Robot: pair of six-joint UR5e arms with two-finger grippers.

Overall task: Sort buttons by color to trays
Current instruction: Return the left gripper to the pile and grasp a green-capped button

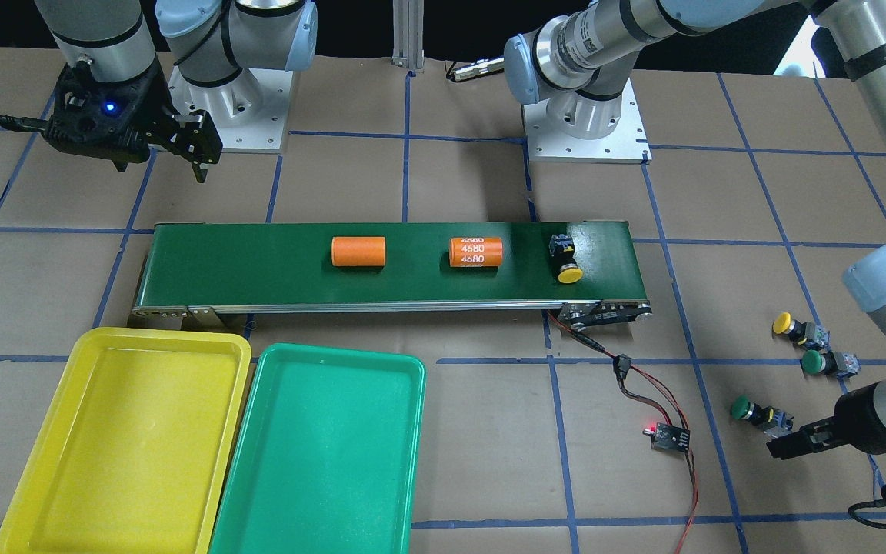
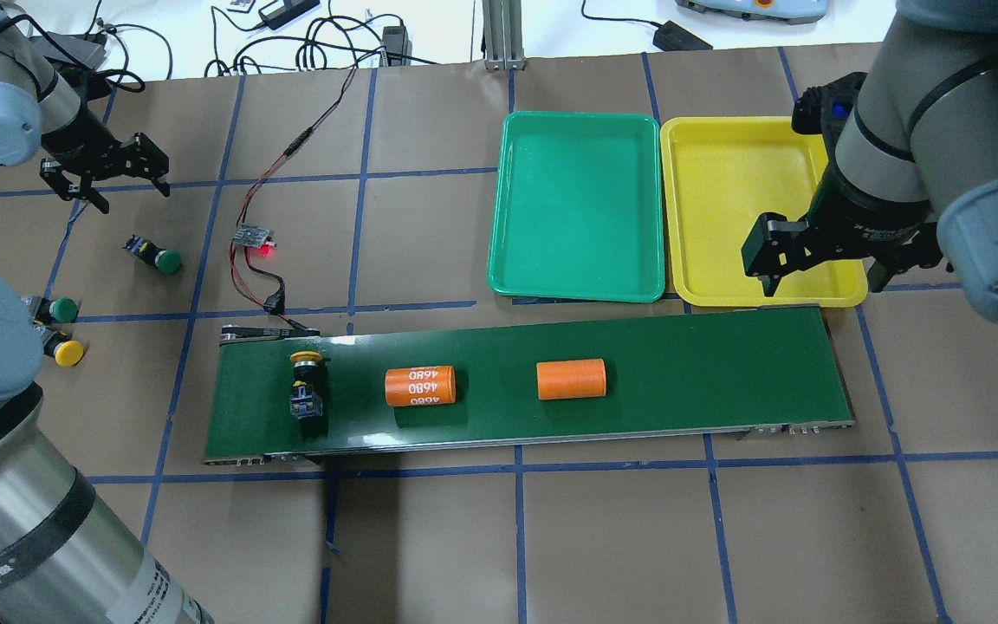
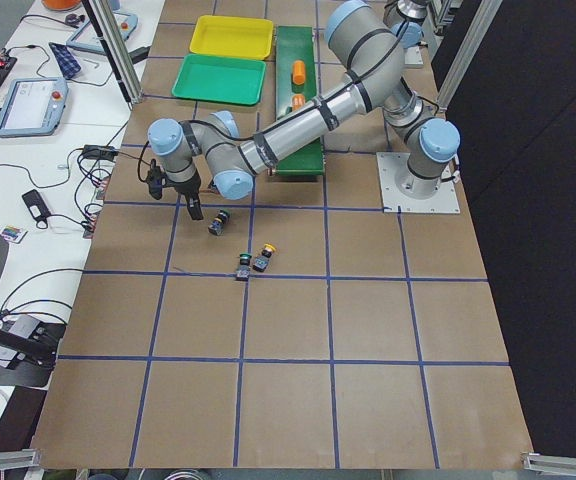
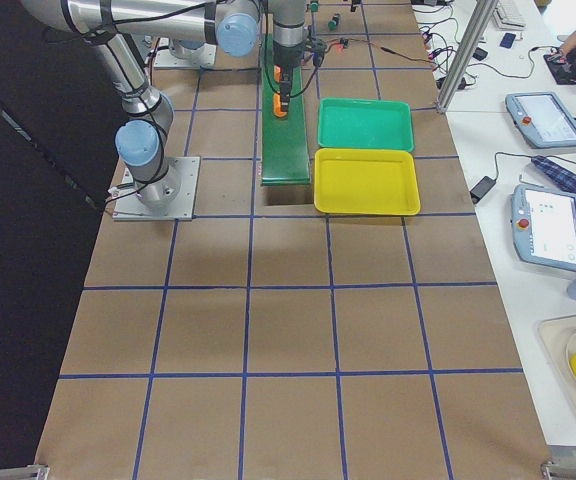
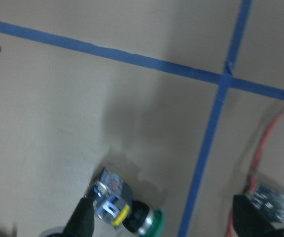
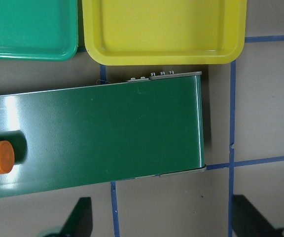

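Green button (image 5: 132,216) partly past bottom edge.

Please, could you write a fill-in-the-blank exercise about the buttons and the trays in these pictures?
1. The push-button lying on the conveyor belt has a ____ cap.
2. Off the belt, ____ more push-buttons lie on the table.
3. The yellow tray and the green tray are both ____.
4. ____ orange cylinders also lie on the belt.
Missing words: yellow; three; empty; two.

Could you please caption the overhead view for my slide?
Open left claw hovers near a green button; a yellow button and two orange cylinders lie on the conveyor; trays empty.
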